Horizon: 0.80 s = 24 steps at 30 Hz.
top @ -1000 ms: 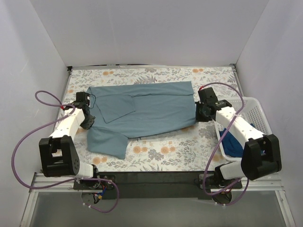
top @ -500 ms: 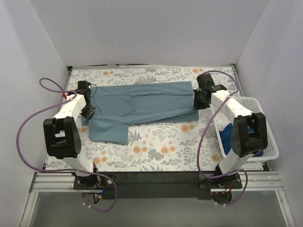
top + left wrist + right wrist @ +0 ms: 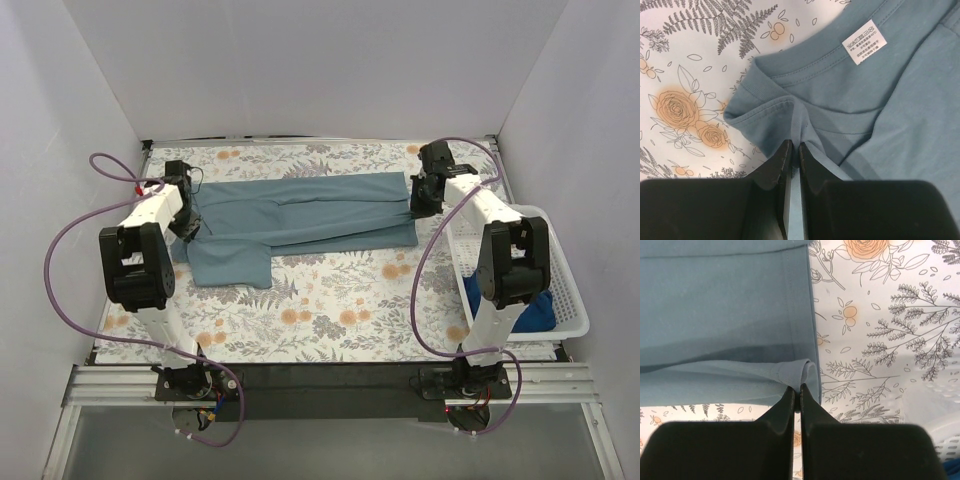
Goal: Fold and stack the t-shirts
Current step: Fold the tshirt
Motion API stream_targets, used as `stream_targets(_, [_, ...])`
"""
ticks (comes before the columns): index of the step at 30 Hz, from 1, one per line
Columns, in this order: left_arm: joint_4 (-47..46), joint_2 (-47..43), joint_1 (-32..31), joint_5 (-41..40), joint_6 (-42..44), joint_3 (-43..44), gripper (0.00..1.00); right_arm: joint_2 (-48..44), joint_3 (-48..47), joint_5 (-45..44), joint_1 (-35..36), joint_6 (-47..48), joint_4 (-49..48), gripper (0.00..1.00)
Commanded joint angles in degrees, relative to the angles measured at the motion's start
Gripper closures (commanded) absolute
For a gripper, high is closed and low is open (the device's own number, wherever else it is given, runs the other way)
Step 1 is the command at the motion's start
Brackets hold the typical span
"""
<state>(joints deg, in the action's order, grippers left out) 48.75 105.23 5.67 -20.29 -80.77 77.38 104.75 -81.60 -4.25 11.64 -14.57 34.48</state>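
Note:
The slate-blue t-shirt (image 3: 300,215) lies across the far half of the flowered table, folded lengthwise, one sleeve (image 3: 228,266) sticking out toward the front left. My left gripper (image 3: 190,226) is shut on the cloth by the collar (image 3: 796,112), near the white label (image 3: 864,44). My right gripper (image 3: 417,200) is shut on the folded hem at the shirt's right end (image 3: 799,374). The darker royal blue t-shirt (image 3: 505,305) lies bundled in the white basket (image 3: 545,262).
The basket stands at the table's right edge, beside the right arm. White walls close in the table at the back and both sides. Purple cables loop from both arms. Bare flowered tabletop (image 3: 350,310) fills the front half.
Both grippers have carried the shirt's near edge toward the back, folding the shirt narrower lengthwise. Both arms now stretch farther from their bases.

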Motion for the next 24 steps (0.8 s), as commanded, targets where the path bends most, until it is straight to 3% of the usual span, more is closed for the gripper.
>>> stream_targets(1, [-1.20,1.11,0.92,-1.59,1.32,3.03,1.00,1.59,-2.60,-0.85,-1.18,0.86,-1.43,0.99])
stream_targets(8, [-3.04,3.66,0.92,-1.42,1.85,4.79,1.00,4.76,-2.07,-0.67,-1.62,0.42,-3.36,0.99])
stream_targets(12, [-3.75,4.54,0.92,-0.54,2.55,5.85,0.92,5.55,-0.75,-0.76,-1.71,0.07,-4.51,0.99])
stream_targets(15, [-3.93,3.85,0.92,-0.36,2.81,5.76,0.77,5.03,-0.49,-0.32,-1.71,0.07,-4.60,0.83])
stream_targets(16, [-4.01,3.32,0.92,0.16,2.73,5.59,0.74,4.77,-0.31,0.12,-1.71,0.24,-4.60,0.74])
stream_targets(17, [-4.45,2.01,0.83,0.52,2.64,5.24,0.71,3.89,-0.14,0.99,-1.71,0.15,-4.68,0.72])
stream_targets(18, [-4.54,0.95,0.92,0.69,2.90,4.36,0.61,3.36,0.13,1.43,-1.62,0.15,-4.68,0.68])
stream_targets(24, [-5.51,-9.22,-0.48,0.96,3.17,-4.05,0.36,-4.19,6.01,2.32,-0.22,-0.37,-4.68,0.56])
